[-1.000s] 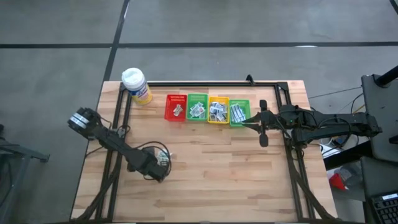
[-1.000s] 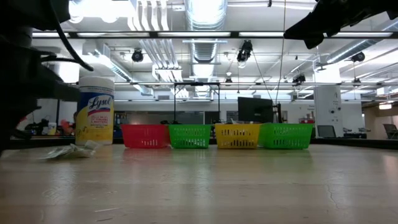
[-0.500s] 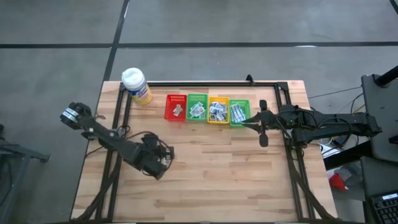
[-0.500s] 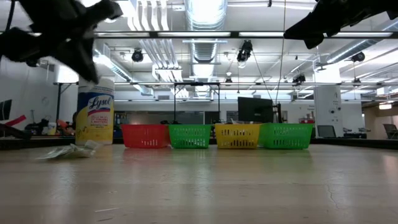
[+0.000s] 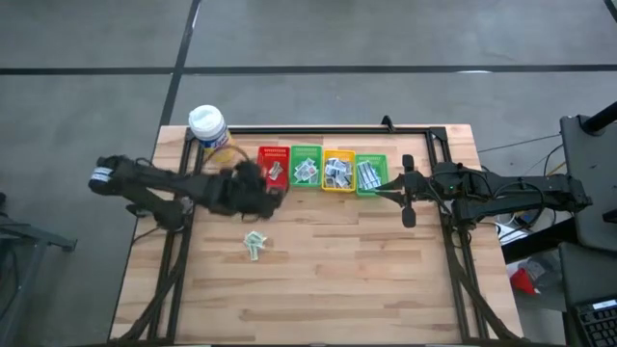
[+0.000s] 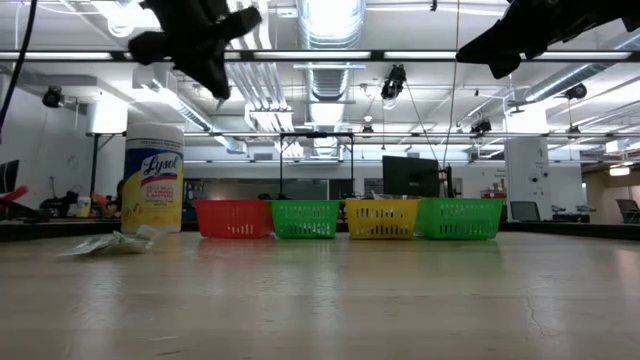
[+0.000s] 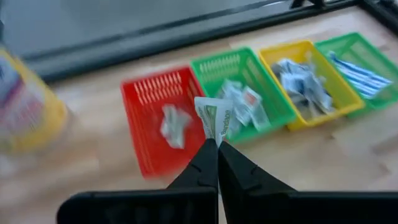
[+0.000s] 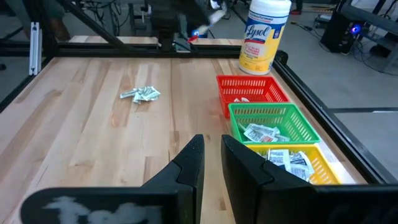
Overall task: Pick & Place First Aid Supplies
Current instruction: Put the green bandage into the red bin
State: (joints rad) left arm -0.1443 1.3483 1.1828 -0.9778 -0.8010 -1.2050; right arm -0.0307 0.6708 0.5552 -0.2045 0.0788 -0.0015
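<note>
My left gripper (image 7: 217, 144) is shut on one white packet with green print (image 7: 215, 117), high above the table's near edge of the red basket (image 7: 155, 118). In the high view this gripper (image 5: 273, 190) hovers just before the red basket (image 5: 273, 167). A small pile of packets (image 5: 254, 243) lies flat on the wood at the table's left middle. More packets lie in the row of red, green, yellow and green baskets. My right gripper (image 8: 211, 140) waits beside the row's right end (image 5: 381, 189), its fingers a narrow gap apart, with nothing between them. My left gripper pinches the packet's lower edge (image 7: 213, 137) between its two fingertips. The fingers slant down toward the table's far side. The packet stands up from the tips, lifted clear of the table and of the baskets.
A yellow wipes bottle with a white cap (image 5: 210, 130) stands at the far left corner, close to the red basket. A black frame rail (image 5: 318, 129) runs along the far edge behind the baskets. Bare wood (image 5: 366, 270) stretches across the near half.
My left gripper has risen from the pile of packets and swung toward the table's far edge and the red basket, turning as it went, with one packet between its fingers. The rest of the pile lies uncovered where it was.
</note>
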